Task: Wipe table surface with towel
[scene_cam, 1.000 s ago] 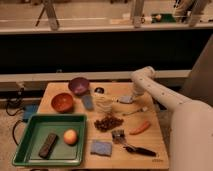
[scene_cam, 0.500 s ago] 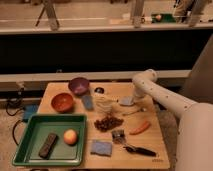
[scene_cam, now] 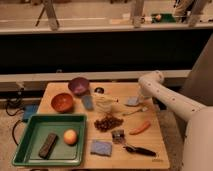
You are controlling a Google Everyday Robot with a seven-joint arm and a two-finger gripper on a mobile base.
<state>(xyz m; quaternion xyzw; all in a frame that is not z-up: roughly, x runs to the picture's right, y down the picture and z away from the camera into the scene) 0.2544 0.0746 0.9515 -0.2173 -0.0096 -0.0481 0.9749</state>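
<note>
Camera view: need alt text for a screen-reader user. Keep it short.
The robot arm comes in from the right, with its gripper down at the towel on the far right part of the table surface. An orange bowl, a carrot, a blue cloth and a green tray are also in view.

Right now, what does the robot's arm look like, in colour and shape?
The arm is off-white, built of smooth, thick, rounded tubular segments with a bulbous joint at the bend. No cables show on it. Its gripper is a small greyish end piece, by the towel on the far right of the table surface.
</note>
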